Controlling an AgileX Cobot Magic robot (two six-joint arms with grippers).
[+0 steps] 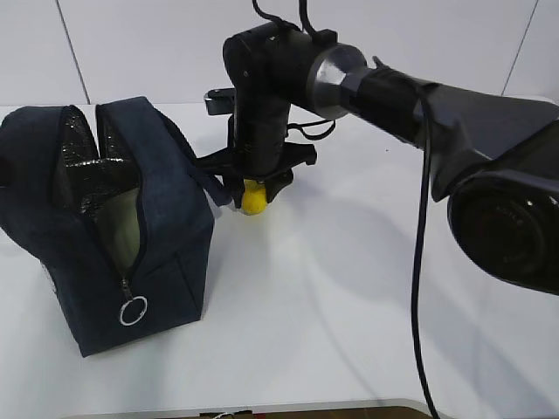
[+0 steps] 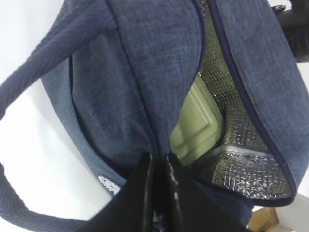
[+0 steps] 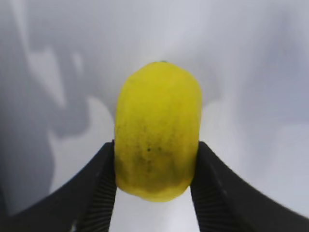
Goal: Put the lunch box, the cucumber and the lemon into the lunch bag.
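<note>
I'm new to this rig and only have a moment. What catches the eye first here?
The bright yellow lemon, pinched in the right claw just above the white table, right of the bag. Next, the navy lunch bag gaping open at left, the green lunch box lid showing inside.

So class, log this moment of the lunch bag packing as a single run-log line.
right tool: shut on lemon, beside lunch bag | left tool: pinching bag fabric | lunch box: inside bag | cucumber: unseen
</note>
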